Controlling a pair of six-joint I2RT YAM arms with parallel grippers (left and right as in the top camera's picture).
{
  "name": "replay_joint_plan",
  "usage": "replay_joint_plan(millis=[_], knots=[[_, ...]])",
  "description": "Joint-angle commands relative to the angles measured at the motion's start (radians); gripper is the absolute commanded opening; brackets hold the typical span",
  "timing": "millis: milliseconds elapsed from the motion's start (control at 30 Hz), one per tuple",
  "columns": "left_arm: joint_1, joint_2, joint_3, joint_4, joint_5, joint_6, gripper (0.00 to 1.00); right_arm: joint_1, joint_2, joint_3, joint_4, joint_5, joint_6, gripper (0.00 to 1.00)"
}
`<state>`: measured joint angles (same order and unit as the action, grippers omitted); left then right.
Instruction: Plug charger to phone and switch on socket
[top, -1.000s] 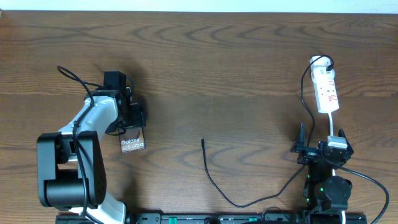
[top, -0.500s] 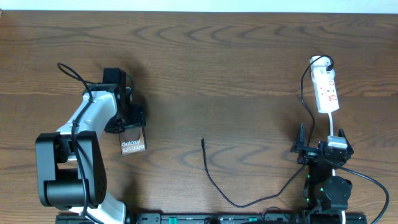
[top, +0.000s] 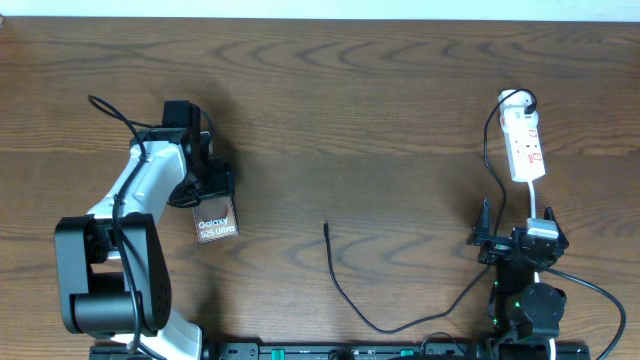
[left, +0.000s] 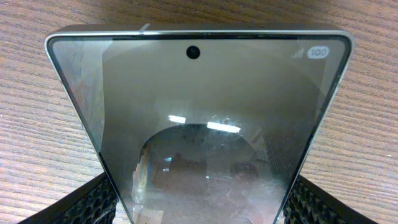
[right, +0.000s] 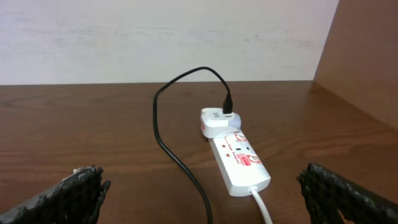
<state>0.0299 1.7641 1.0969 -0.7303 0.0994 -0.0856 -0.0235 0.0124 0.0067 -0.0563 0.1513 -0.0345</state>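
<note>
The phone (top: 217, 228) is on the left side of the wooden table (top: 380, 120), screen up, with white "Galaxy S25 Ultra" letters on it. The left gripper (top: 212, 197) is pinching it: in the left wrist view, the 2 black pads (left: 93, 202) sit against the phone's 2 long sides. I cannot tell if the phone is touching the table. Near the top of its screen are a small round camera hole (left: 194, 52) and a pale oval that says "100" (left: 318, 53). The charger (top: 329, 250) is a thin black cable, and its small plug tip (top: 326, 227) lies on the table near the middle, well apart from the phone, on its right. The cable runs toward the near edge, bends to the right and goes up to the socket (top: 526, 148). The socket is a white power strip with red marks, far over on the right. The cable goes into a white plug (top: 513, 100) at its far end. The right gripper (top: 518, 238) is near the front edge, close to the socket, with its fingers spread wide and nothing between them.
</note>
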Motion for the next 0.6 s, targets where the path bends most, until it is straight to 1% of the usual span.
replay_joint_plan(millis=[0,567], knots=[[0.002,-0.029,0.026,-0.005,0.005,-0.002,0.07,0.018,-0.004,-0.001,-0.004,0.007,-0.008,0.99],[0.002,-0.029,0.026,0.008,0.005,-0.002,0.07,0.018,-0.004,-0.001,-0.004,0.007,-0.008,0.99]])
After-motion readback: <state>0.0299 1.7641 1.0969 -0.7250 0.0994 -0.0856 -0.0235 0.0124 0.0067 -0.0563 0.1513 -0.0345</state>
